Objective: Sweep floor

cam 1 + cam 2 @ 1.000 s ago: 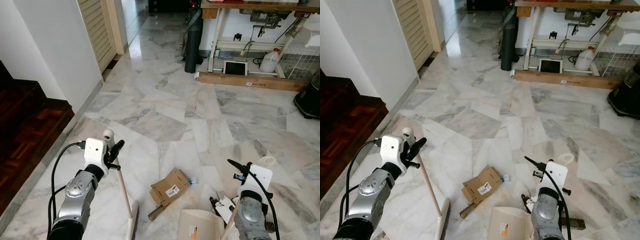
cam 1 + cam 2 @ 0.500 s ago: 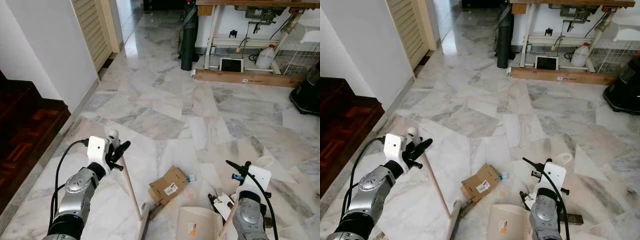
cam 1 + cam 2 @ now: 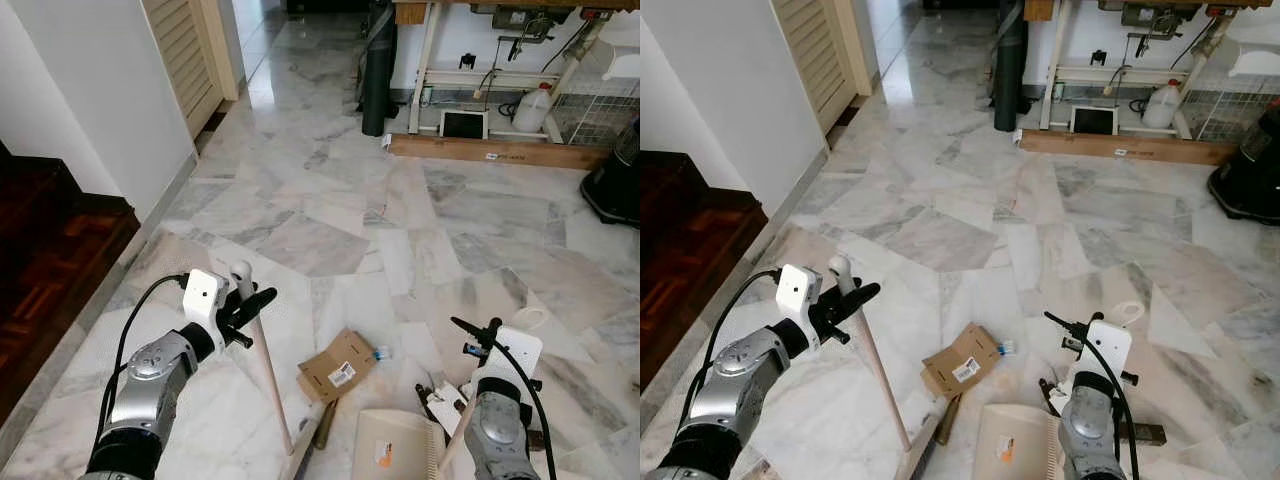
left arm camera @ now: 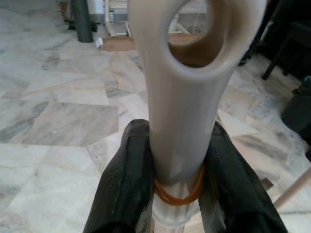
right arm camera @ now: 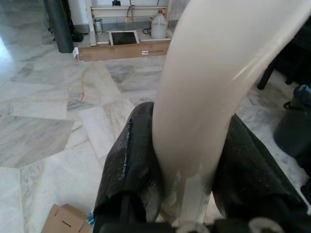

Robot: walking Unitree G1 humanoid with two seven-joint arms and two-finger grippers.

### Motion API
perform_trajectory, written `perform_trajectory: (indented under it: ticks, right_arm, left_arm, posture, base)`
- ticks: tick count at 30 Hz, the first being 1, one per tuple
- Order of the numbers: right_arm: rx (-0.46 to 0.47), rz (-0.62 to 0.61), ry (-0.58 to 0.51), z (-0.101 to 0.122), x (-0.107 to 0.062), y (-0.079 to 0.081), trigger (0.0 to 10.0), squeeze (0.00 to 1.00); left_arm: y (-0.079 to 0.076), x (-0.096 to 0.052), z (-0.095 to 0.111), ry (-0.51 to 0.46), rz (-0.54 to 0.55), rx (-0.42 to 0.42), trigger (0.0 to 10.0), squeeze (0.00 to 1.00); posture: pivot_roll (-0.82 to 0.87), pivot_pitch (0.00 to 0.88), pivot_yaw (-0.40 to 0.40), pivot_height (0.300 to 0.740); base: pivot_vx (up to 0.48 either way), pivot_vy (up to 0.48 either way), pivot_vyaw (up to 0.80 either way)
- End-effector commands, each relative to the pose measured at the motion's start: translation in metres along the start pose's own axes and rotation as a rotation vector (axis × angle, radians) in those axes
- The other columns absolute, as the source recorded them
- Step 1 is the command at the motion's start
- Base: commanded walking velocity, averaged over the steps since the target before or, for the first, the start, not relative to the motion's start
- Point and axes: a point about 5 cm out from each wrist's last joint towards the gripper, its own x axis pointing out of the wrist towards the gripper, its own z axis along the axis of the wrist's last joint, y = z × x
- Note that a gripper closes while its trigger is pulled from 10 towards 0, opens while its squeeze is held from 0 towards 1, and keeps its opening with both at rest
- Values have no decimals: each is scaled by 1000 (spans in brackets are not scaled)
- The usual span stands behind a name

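Note:
My left gripper is shut on the cream broom handle, just below its looped top end. In the left wrist view both black fingers press the handle, above an orange rubber band. The handle slants down to the broom head at the bottom edge, beside a flattened cardboard box. My right gripper is shut on the cream dustpan handle. The dustpan rests on the floor to the box's right.
Small black and white scraps lie by the dustpan. A dark wooden step and white wall are on the left. A workbench, black roll, jug and plank stand behind open marble floor.
My left gripper has carried the broom to the right, so its head now sits close beside the cardboard box. The right gripper and dustpan have stayed put.

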Motion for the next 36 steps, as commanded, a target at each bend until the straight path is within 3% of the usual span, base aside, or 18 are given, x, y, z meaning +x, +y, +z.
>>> perform_trajectory:
  ticks: [1, 6, 12, 18, 24, 29, 36]
  right_arm:
    - [-20, 11, 65, -12, -6, 2, 10000, 0]
    - [-22, 14, 67, -11, -5, 2, 10000, 0]
    - [-22, 13, 64, -11, -6, 2, 10000, 0]
    - [-25, 16, 49, -12, -8, 0, 10000, 0]
    - [-28, 13, 32, -13, -11, -6, 10000, 0]
    - [-26, 12, 16, -13, -13, -9, 10000, 0]
    - [-21, 19, -3, -12, -19, -11, 10000, 0]
  left_arm:
    - [9, -5, 11, -20, 40, 61, 10000, 0]
    - [13, -5, 18, -34, 87, 135, 10000, 0]
    - [10, -4, 13, -40, 137, 146, 10000, 0]
    - [23, -6, 0, -72, 362, 144, 10000, 0]
    - [27, -7, -5, -91, 477, 164, 10000, 0]
    - [25, -2, -8, -104, 496, 160, 10000, 0]
    - [16, 13, -12, -120, 437, 20, 10000, 0]
  posture:
    - [97, 99, 54, 740]
    - [99, 95, 54, 740]
    - [91, 98, 53, 740]
    - [65, 124, 48, 740]
    - [37, 156, 44, 740]
    - [22, 175, 44, 740]
    - [6, 214, 36, 740]
  base:
    - [0, 0, 0]
    - [0, 0, 0]
    - [0, 0, 0]
    - [0, 0, 0]
    - [0, 0, 0]
    - [0, 0, 0]
    - [0, 0, 0]
